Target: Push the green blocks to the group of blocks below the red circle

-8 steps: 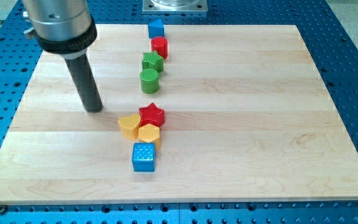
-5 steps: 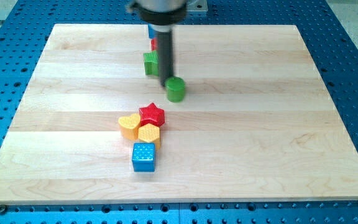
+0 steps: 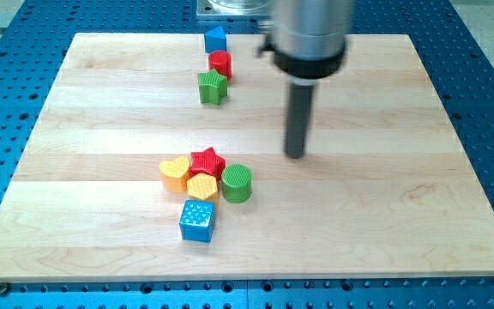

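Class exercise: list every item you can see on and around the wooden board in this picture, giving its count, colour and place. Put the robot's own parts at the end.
blue block: 1, blue, view's top edge of the board
red circle: 1, red, just below the blue block
green star: 1, green, just below the red circle
red star: 1, red, top of the middle cluster
yellow heart: 1, yellow, left of the red star
yellow block: 1, yellow, below the red star
green cylinder: 1, green, right side of the cluster
blue cube: 1, blue, below the cluster
wooden board: 1, pale wood, on blue perforated table
my tip: 1, dark rod, right of the cluster, touching no block
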Motion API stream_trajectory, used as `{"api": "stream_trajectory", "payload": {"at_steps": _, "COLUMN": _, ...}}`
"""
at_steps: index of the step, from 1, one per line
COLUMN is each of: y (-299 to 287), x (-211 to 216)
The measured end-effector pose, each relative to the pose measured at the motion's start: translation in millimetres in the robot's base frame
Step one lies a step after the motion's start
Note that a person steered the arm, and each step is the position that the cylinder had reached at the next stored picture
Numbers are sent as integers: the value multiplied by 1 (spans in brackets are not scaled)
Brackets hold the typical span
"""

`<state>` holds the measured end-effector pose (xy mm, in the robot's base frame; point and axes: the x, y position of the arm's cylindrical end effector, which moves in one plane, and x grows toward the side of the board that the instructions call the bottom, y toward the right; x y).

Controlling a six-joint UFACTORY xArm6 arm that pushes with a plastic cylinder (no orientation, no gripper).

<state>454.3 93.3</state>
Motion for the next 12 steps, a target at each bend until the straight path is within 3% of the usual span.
{"api": "stream_trajectory", "payload": {"at_steps": 1, "y": 2, "x": 54}}
{"api": "stream_trajectory", "payload": {"at_steps": 2, "y": 5, "x": -30}}
{"api": "stream_trajectory", "payload": {"at_steps": 3, "y": -43, "x": -122}}
{"api": "stream_trajectory", "payload": {"at_steps": 4, "y": -120, "x": -138}}
{"api": "stream_trajectory", "payload": {"at_steps": 5, "y": -236, "x": -82}}
{"api": "stream_trajectory", "payload": {"at_steps": 7, "y": -307, "x": -55}}
{"api": "stream_trajectory", "payload": {"at_steps": 8, "y": -245, "x": -1}}
{"api": "stream_trajectory", "payload": {"at_steps": 9, "y": -248, "x": -3}}
{"api": "stream_trajectory", "payload": {"at_steps": 11, "y": -275, "x": 77}}
{"api": "stream_trajectory", "payload": {"at_steps": 12, "y": -262, "x": 95}}
